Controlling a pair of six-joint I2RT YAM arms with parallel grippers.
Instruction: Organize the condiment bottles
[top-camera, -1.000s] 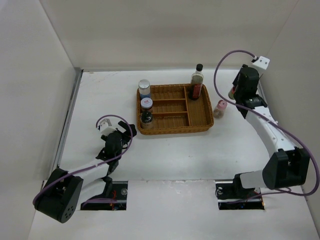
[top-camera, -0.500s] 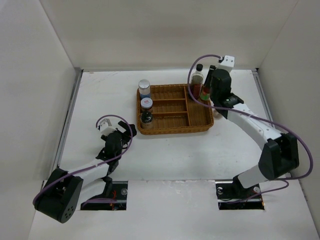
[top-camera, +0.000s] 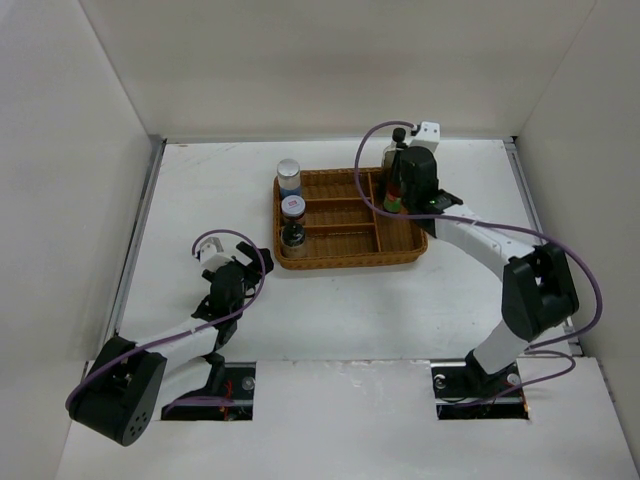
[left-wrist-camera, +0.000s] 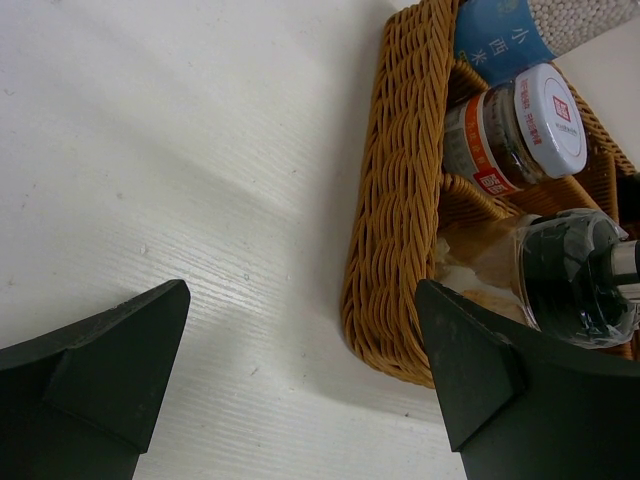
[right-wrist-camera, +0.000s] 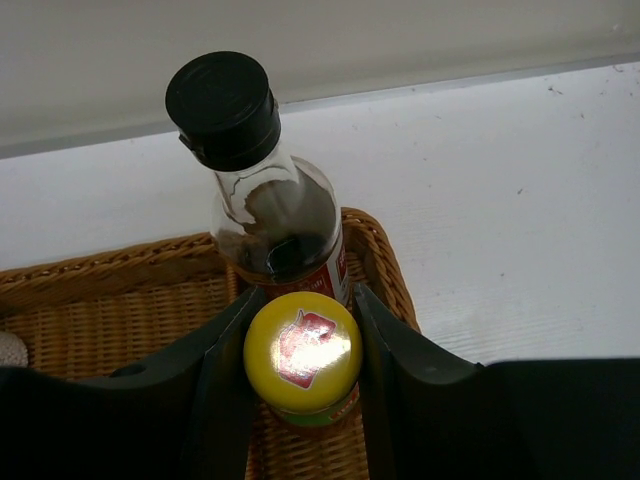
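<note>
Now | step: seat red bottle (right-wrist-camera: 300, 352) in tray's (top-camera: 345, 258) right slot | right gripper (right-wrist-camera: 303, 330) clamped on it at the cap, just near of tall bottle (right-wrist-camera: 275, 215) | advice: lower straight, don't nudge tall bottle, release only once seated | left gripper (left-wrist-camera: 300, 300) wide, empty, near-left of tray | white table (top-camera: 330, 310), plain white walls (top-camera: 330, 70)

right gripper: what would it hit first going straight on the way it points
Probably the tall bottle: the right gripper points nearly level toward it, gripping the yellow-capped bottle, which would touch first. Depth unclear.
</note>
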